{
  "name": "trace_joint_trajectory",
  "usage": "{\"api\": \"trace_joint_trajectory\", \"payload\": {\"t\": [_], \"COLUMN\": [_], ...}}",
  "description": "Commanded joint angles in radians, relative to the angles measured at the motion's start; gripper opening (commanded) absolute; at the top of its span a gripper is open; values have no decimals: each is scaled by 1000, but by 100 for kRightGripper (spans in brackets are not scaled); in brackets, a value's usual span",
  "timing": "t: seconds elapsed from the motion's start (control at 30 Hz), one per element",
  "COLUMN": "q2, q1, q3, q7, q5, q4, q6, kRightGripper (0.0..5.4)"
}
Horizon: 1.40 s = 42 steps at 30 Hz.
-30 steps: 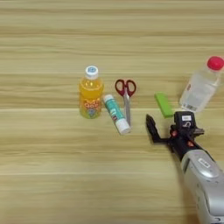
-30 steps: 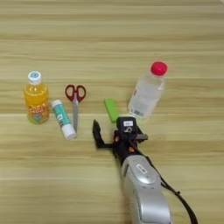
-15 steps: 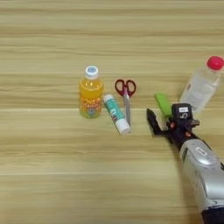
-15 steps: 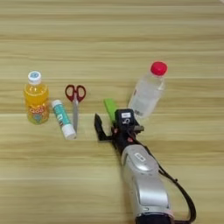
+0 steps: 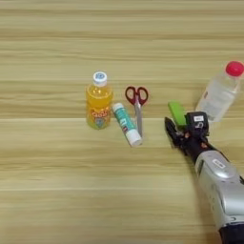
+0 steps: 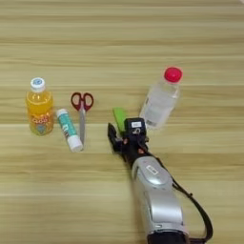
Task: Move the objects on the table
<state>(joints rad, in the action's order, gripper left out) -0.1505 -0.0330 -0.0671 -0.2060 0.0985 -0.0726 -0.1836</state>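
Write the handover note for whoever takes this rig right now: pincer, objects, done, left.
Right pincer: closing, empty, at the near end of the green block.
Left to right on the table: orange juice bottle upright, teal-and-white tube lying, red-handled scissors lying, green block, clear bottle with red cap.
Done: nothing gripped yet.
Left: probably close on the green block, lift it, then deal with the rest.
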Motion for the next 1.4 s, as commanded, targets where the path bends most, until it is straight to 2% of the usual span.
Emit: {"api": "trace_joint_trajectory", "payload": {"t": [0.03,0.37,0.83,0.87,1.17,1.4], "q2": [0,9,12,11,11,3], "q1": [-12,-36,-49,-52,-71,-83], "q3": [14,39,50,51,49,55], "q7": [-1,-2,3,6,39,57], "q5": [-4,-1,-8,-13,-48,-97], "q4": [22,54,75,81,162,194], "q6": [-19,-33,-38,-34,29,91], "kRightGripper": [228,141,140,176,256,341]}}
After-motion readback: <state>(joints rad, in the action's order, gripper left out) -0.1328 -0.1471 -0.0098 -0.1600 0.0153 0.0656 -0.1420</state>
